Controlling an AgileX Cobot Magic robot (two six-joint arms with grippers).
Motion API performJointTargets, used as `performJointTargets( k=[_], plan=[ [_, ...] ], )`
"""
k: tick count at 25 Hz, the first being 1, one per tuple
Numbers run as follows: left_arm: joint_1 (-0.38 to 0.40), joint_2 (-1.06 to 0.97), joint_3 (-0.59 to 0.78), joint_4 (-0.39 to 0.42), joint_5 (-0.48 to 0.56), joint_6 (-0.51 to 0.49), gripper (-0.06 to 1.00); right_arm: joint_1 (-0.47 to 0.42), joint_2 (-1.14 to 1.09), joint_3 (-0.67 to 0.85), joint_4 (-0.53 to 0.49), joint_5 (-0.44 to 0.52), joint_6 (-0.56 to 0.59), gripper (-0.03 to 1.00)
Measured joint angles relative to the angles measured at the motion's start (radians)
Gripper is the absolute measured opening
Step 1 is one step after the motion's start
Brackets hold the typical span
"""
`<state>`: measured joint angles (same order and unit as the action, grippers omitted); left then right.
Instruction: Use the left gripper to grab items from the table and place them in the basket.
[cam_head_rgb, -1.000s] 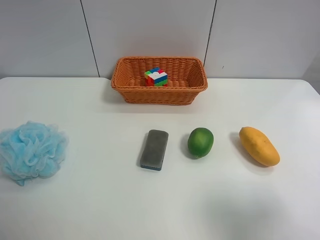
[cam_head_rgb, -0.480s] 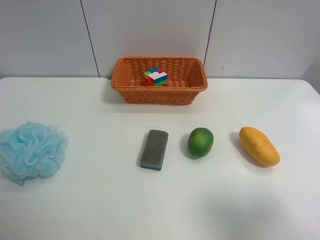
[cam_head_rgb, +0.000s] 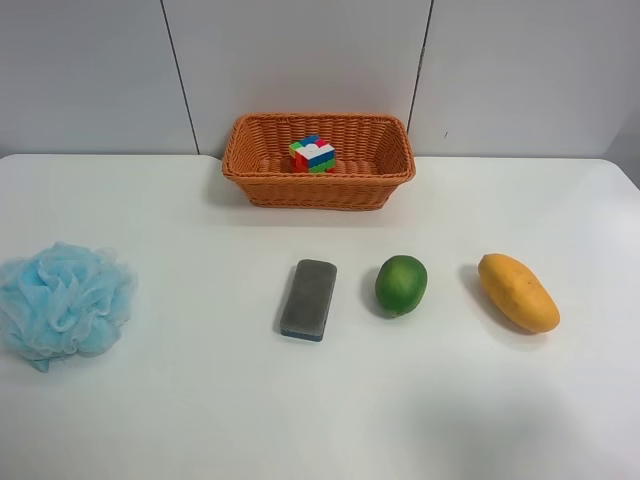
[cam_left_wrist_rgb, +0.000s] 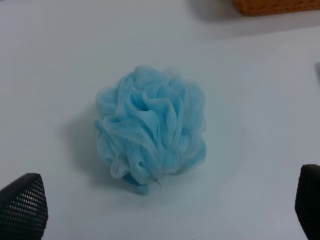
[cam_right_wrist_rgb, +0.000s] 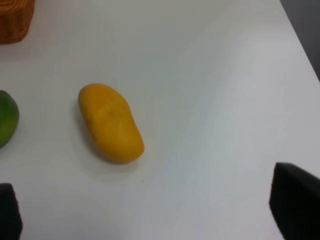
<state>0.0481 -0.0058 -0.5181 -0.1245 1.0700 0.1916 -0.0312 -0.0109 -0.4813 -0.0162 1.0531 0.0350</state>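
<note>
The orange wicker basket (cam_head_rgb: 318, 185) stands at the back of the white table (cam_head_rgb: 180, 410) with the multicoloured puzzle cube (cam_head_rgb: 313, 154) inside it. On the table lie the light-blue pouf (cam_head_rgb: 65, 300), the grey eraser block (cam_head_rgb: 308, 299), the round green fruit (cam_head_rgb: 401, 284) and the mango (cam_head_rgb: 517, 292). No arm shows in the exterior high view. In the left wrist view the left gripper (cam_left_wrist_rgb: 165, 210) is open and empty, its fingertips (cam_left_wrist_rgb: 22, 205) wide apart, hovering short of the pouf (cam_left_wrist_rgb: 151, 129). The right gripper (cam_right_wrist_rgb: 152, 210) is open and empty near the mango (cam_right_wrist_rgb: 111, 122).
A grey panelled wall rises behind the table. The right wrist view shows the table's edge (cam_right_wrist_rgb: 300, 45), part of the green fruit (cam_right_wrist_rgb: 6, 117) and a basket corner (cam_right_wrist_rgb: 15, 20). A basket corner (cam_left_wrist_rgb: 275, 6) also shows in the left wrist view.
</note>
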Motion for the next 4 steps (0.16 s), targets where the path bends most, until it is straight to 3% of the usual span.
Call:
performJointTargets(
  k=[4],
  plan=[
    [0.0,0.0,0.0,0.0,0.0,0.002,0.99,0.0,0.0,0.0,0.0,0.0,0.0,0.99]
  ],
)
